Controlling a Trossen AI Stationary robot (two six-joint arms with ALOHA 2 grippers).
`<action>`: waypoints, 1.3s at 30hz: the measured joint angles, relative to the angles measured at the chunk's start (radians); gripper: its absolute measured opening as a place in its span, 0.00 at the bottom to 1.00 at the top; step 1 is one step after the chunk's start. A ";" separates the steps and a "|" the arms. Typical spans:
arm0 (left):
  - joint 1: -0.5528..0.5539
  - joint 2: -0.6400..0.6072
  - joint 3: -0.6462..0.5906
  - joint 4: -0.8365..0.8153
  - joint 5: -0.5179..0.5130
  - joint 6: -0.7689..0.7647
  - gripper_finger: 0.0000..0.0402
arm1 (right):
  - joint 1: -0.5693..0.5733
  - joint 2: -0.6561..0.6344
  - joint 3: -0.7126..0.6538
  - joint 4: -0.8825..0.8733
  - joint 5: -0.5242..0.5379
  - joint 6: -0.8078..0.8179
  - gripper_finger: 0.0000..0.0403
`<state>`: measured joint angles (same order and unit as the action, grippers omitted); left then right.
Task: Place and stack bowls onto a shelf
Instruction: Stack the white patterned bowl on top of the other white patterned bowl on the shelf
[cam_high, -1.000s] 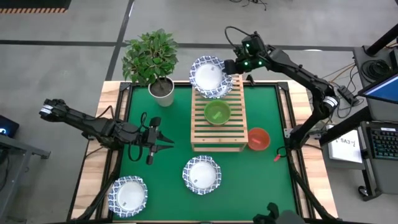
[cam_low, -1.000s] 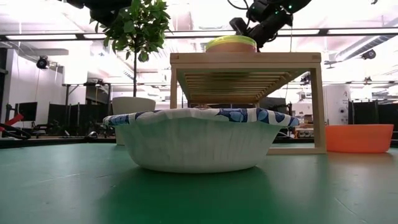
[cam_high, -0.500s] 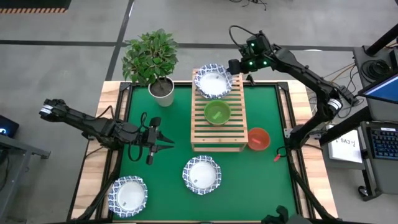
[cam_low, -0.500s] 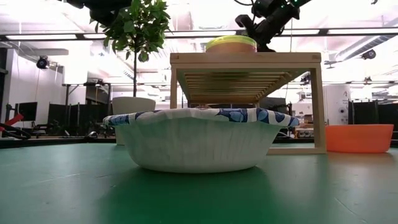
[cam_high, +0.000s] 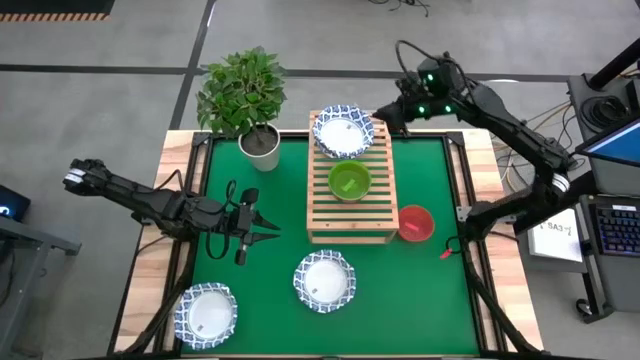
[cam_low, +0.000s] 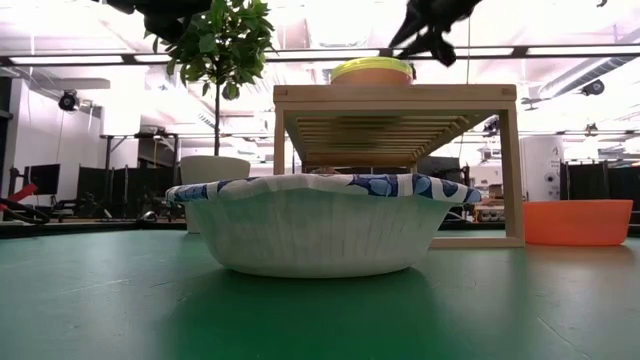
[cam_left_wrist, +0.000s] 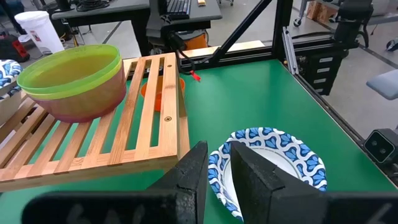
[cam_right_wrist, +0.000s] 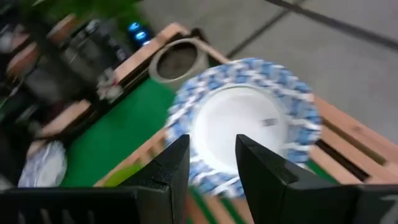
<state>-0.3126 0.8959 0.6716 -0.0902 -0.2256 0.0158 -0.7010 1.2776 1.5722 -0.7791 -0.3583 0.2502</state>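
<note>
Right gripper (cam_high: 389, 112) open and empty, just off the 3 o'clock side of a blue-rimmed bowl (cam_high: 342, 133) on the wooden shelf (cam_high: 350, 215). Green bowl (cam_high: 348, 180) mid-shelf. Left gripper (cam_high: 268, 229) at 9 o'clock on the green mat (cam_high: 430, 290), fingers a narrow gap apart, holding nothing.

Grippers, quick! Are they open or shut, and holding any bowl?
Left gripper: open, holding nothing, above the green mat.
Right gripper: open, holding nothing, beside the shelf.

Right wrist view smeared: blue-rimmed bowl (cam_right_wrist: 249, 118) on the shelf (cam_right_wrist: 348, 146) has soft edges, pattern unreadable. Low view: near bowl (cam_low: 315, 225) hides the shelf's (cam_low: 395, 95) lower middle (red bowl (cam_low: 578, 222) beside the shelf whole, near frame edge). Right gripper (cam_low: 428, 22) above the shelf blurred.
</note>
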 joint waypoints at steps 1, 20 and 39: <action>0.000 0.000 0.000 0.000 0.000 -0.003 0.13 | 0.028 -0.022 -0.014 0.001 0.008 -0.017 0.29; -0.001 0.000 -0.018 -0.016 0.000 -0.255 0.13 | 0.691 -0.454 -0.742 0.614 0.210 -0.122 0.26; -0.062 0.198 -0.083 0.090 0.035 -0.513 0.13 | 1.039 -0.431 -0.956 0.772 0.305 0.048 0.26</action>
<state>-0.3742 1.0941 0.5889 0.0000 -0.1911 -0.4974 0.3380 0.8468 0.6159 -0.0067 -0.0536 0.2986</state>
